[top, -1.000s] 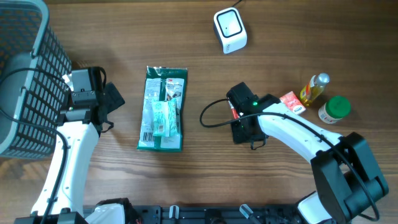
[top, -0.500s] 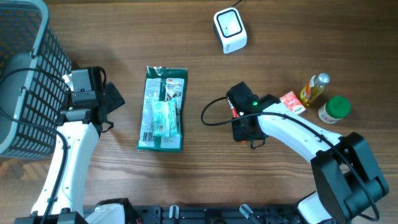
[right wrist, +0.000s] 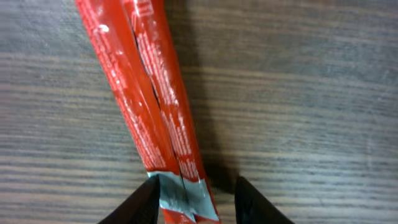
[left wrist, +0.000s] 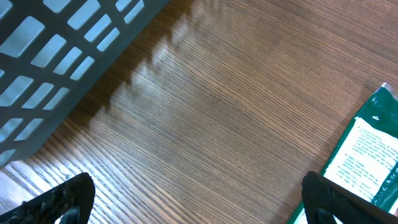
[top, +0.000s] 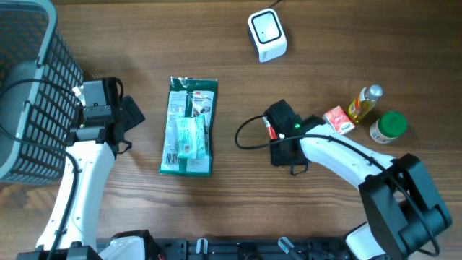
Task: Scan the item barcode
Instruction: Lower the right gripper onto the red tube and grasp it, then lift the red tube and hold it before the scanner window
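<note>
The right claw [right wrist: 196, 200] stands narrow around the lower end of a red twin stick packet [right wrist: 140, 99]. The packet lies flat on the tabletop [right wrist: 311, 93] and runs from 11 o'clock to 6 o'clock in the wrist view. One finger [right wrist: 142, 202] touches its silver seal, while the other is just beside it with a strip of wood between, so the packet is not clamped. From above, the packet is a little right of the middle, and the white barcode scanner [top: 267, 35] is well apart at 12 o'clock. The left claw [left wrist: 198, 202] is wide and empty over bare wood, between a grey basket [left wrist: 62, 68] at 10 o'clock and a green package [left wrist: 373, 155] at 4 o'clock.
</note>
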### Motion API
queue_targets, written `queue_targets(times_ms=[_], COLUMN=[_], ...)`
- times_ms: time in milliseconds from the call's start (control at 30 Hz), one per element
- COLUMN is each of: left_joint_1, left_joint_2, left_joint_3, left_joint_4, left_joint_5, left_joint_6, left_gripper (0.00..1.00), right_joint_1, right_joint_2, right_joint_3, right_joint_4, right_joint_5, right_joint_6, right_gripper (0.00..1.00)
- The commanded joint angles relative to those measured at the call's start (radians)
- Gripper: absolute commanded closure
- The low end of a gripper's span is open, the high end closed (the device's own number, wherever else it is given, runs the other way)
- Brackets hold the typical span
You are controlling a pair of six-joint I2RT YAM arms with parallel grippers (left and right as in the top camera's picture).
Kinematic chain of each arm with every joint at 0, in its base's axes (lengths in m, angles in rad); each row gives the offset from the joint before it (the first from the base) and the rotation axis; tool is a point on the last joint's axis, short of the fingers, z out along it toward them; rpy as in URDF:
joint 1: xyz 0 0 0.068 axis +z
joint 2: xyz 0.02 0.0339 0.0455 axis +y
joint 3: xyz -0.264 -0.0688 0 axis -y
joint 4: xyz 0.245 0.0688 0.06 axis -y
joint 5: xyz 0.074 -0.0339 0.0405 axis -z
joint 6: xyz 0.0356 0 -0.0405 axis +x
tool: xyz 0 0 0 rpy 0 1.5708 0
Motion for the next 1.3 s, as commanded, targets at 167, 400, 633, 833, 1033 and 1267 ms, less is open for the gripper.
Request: queue_targets(times_ms=[167,400,633,833,1033,1267], left_joint_1=[0.005,0.005,0.005,0.005,0.005,0.005], left_joint_2=[0.003,0.003,0.003,0.003,0.003,0.003], left_joint_3=[-0.003,-0.003,-0.003,-0.003,-0.003,-0.003], left_joint_4=[0.003,0.003,0.003,0.003,0.003,0.003], left_joint_5=[-0.002,-0.002,-0.002,-0.002,-0.002,-0.002], left_joint_6=[0.002,0.002,0.002,0.002,0.002,0.002], left_gripper=[0.00,0.00,0.00,0.00,0.00,0.00], right_joint_1=[-0.004,-0.004,-0.004,-0.004,-0.004,-0.004], right_joint_2=[0.014,0.014,0.008,-0.048,-0.058,-0.056], right_joint_3=[-0.084,-0.084,0.008,0.253,0.510,0.640], right_joint_4=[0.077,0.103,0.050,-0.154,-0.373,-0.235], right_joint_5=[0.039,0.039,0.039,0.109,0.333,0.531], right_joint_6=[0.014,-0.017,-0.140,-0.256,-0.466,-0.745], right_gripper=[0.74,0.96,0.96,0.96,0.96,0.96])
